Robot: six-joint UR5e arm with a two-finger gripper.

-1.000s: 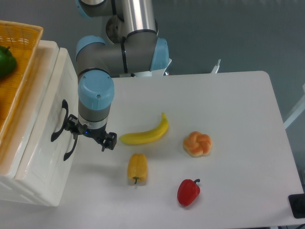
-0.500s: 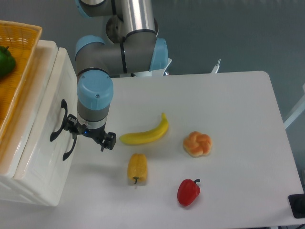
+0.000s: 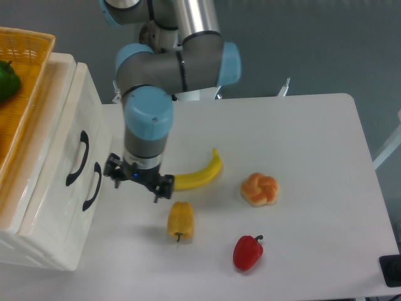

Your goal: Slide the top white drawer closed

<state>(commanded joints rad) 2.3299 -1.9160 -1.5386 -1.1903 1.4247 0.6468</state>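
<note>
The top white drawer point(image 3: 70, 119) is the upper tier of a cream-white cabinet at the left; its black arched handle point(image 3: 78, 158) faces the table. Its front looks level with the lower drawer's front. The lower drawer's black handle point(image 3: 93, 186) sits just below and to the right. My gripper point(image 3: 139, 182) points down over the table, a short way right of both handles and touching neither. Its fingers point(image 3: 164, 189) are spread apart and hold nothing.
An orange woven basket point(image 3: 28, 47) with a green pepper point(image 3: 7, 80) sits on top of the cabinet. On the table lie a banana point(image 3: 199, 175), a yellow pepper point(image 3: 180, 221), a red pepper point(image 3: 248, 252) and a bun point(image 3: 259, 189).
My gripper has moved right, from touching distance of the drawer handles to a spot over the table near the banana's left end. The drawer front looks the same.
</note>
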